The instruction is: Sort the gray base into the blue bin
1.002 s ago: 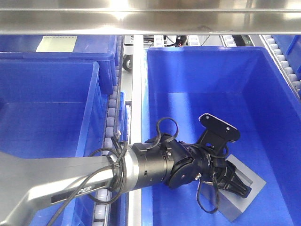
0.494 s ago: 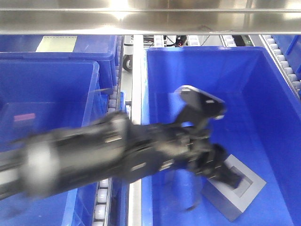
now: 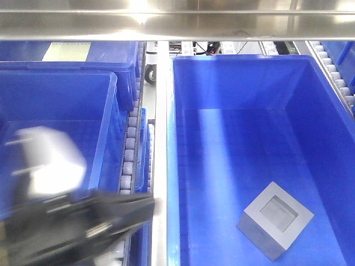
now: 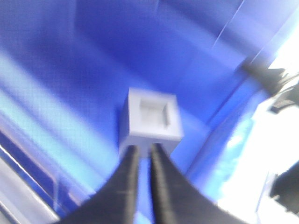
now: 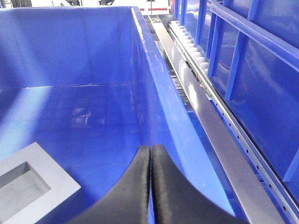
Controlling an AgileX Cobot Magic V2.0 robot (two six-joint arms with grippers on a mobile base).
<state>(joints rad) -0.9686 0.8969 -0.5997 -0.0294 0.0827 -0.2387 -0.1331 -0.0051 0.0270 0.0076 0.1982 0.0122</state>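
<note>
At the far left of the front view, a second blue crate (image 3: 55,127) is seen beside the blue bin (image 3: 244,64), with a roller track (image 3: 131,155) and a metal rail (image 3: 161,138) between the two. Low and to the left of the blue bin, a blurred left arm (image 3: 72,221) is seen over that second crate, well apart from the gray base (image 3: 275,220).

The gray base is set on the floor of the blue bin, near the bin's front right corner, with its square recess turned upward. Nothing is touching it.

In the left wrist view, the left gripper (image 4: 141,168) is shown with its fingers (image 4: 127,177) drawn almost together, a thin gap left between them and nothing held; the gray base (image 4: 150,115) is seen beyond the tips, inside the bin, though the picture is blurred.

In the right wrist view, the right gripper (image 5: 150,161) is shown over the blue bin (image 5: 140,60), its fingers (image 5: 161,186) pressed together on nothing, with the gray base (image 5: 32,184) to its left on the bin floor.
</note>
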